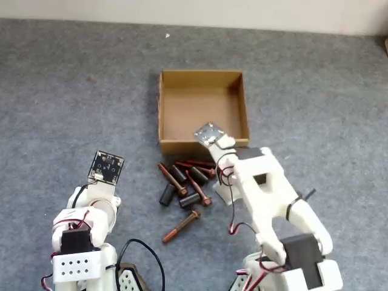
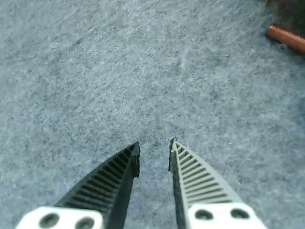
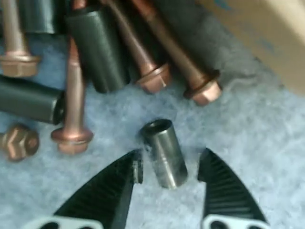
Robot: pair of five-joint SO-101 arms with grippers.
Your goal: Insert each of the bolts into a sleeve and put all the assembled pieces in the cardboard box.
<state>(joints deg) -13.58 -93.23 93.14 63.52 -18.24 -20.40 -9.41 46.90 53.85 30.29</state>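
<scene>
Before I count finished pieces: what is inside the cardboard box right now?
Bare brown floor is all that can be seen inside the cardboard box. The right arm's tip covers a small patch by the near wall, so that spot cannot be checked.
</scene>
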